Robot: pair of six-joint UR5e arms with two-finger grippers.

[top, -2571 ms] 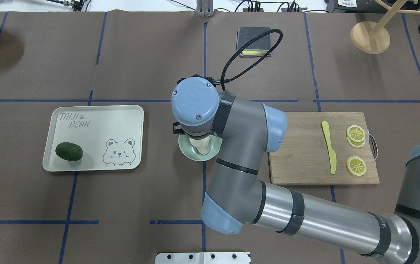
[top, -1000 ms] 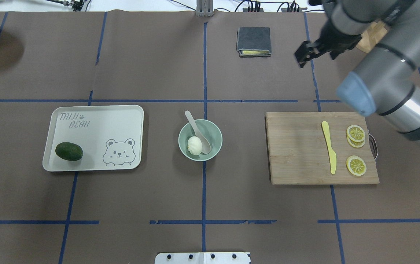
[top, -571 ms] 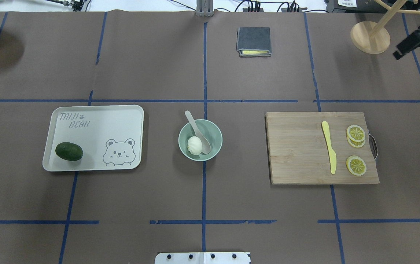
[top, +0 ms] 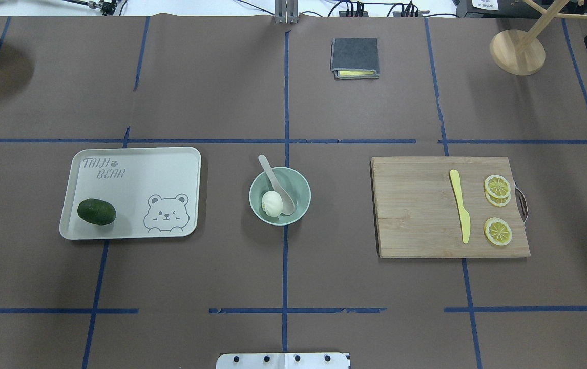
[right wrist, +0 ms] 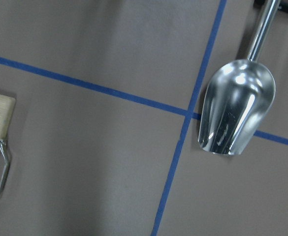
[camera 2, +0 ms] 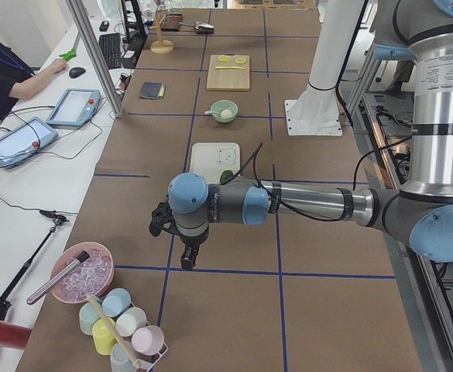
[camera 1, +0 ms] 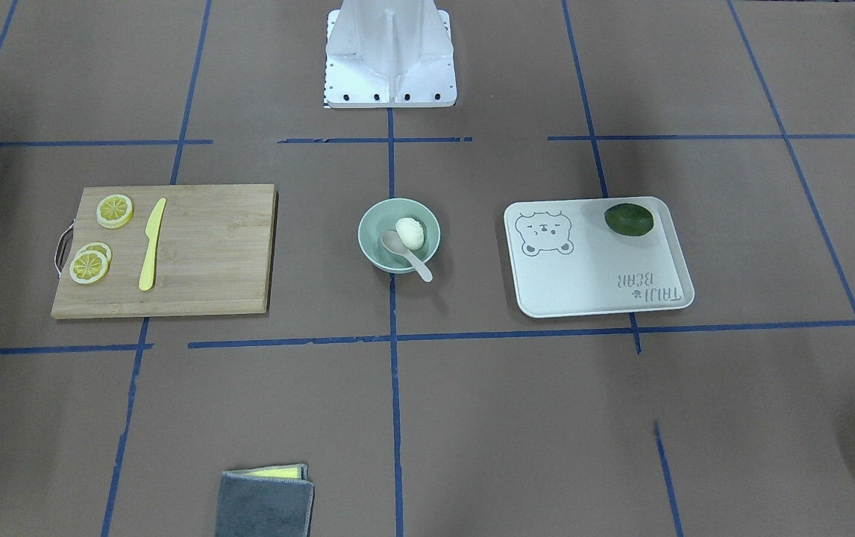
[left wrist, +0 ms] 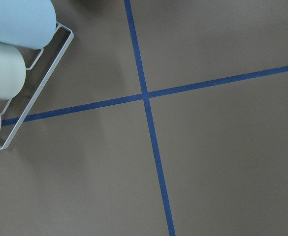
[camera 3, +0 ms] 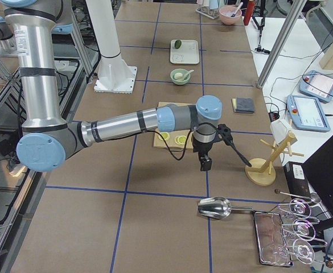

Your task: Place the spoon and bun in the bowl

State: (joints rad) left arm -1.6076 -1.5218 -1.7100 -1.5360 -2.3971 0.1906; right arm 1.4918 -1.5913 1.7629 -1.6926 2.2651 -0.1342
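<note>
The pale mint-green bowl (top: 301, 192) stands at the table's middle; it also shows in the front-facing view (camera 1: 374, 227). The white pleated bun (top: 272, 202) lies inside it. The beige-white spoon (top: 275, 180) rests with its scoop in the bowl beside the bun, its handle out over the far rim. Both show in the front-facing view, the bun (camera 1: 409, 232) and the spoon (camera 1: 410, 259). My left gripper (camera 2: 187, 261) hangs over bare table far to the left. My right gripper (camera 3: 205, 164) hangs beyond the cutting board. I cannot tell whether either is open or shut.
A tray (top: 134, 177) with an avocado (top: 97, 211) lies left of the bowl. A cutting board (top: 416, 210) holds a yellow knife (top: 460, 206) and lemon slices (top: 497, 186). A grey cloth (top: 354, 57), a wooden stand (top: 517, 51), a metal scoop (right wrist: 236, 113) and a cup rack (left wrist: 33, 86) are further off.
My right arm has drawn back from over the bowl, swung to the far right and left the overhead view. The spoon and bun lie in the bowl, unmoved since.
</note>
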